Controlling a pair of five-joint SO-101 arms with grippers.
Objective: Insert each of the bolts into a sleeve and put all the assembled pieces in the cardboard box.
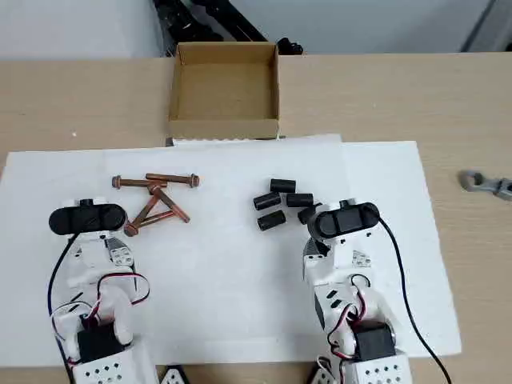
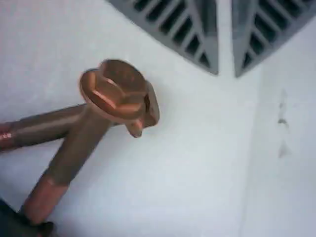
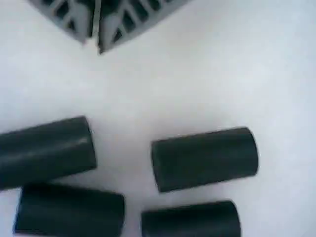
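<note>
- The bolts [image 1: 152, 196] are copper-coloured and lie in a loose heap on the left half of a white sheet [image 1: 224, 272]. Some cross one another.
- In the left wrist view, two bolts touch and the hexagonal head of one [image 2: 118, 94] rests over the other's shank.
- The sleeves [image 1: 276, 204] are short black tubes. They lie on their sides in a small cluster on the right half of the sheet, well apart from the bolts.
- The cardboard box [image 1: 224, 128] stands open-topped just beyond the sheet's far edge, between the two groups.
- The left gripper [image 2: 226, 74] hangs just beside the bolt heads. Its ribbed grey fingers [image 2: 197, 39] are drawn together with a thin slit between them, pinching nothing.
- The right gripper [image 3: 96, 47] hangs near the sleeves [image 3: 205, 158]. Its fingers [image 3: 64, 15] are pressed together on nothing.
- The left arm [image 1: 96, 264] and the right arm [image 1: 344, 264] rise from the near edge of the wooden table [image 1: 80, 96].
- A small grey metal piece [image 1: 482, 183] lies off the sheet at the far right.
</note>
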